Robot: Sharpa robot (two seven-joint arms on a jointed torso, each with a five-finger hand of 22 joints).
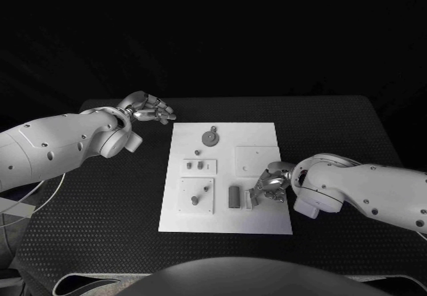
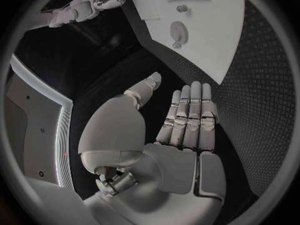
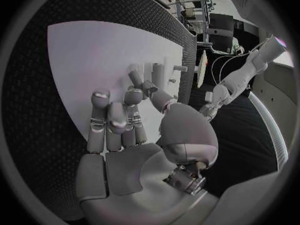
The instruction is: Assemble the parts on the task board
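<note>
Silver right hand (image 1: 269, 187) pinches a part (image 1: 250, 199); left hand (image 1: 149, 108) spread, empty.

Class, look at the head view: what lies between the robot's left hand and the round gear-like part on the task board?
Only bare black table and bare board between left hand and gear-like part.

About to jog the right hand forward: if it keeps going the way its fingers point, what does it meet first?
Probably the dark block lying on the white board, just beyond the right hand. Its fingertips look very close to it, though contact is unclear.
</note>
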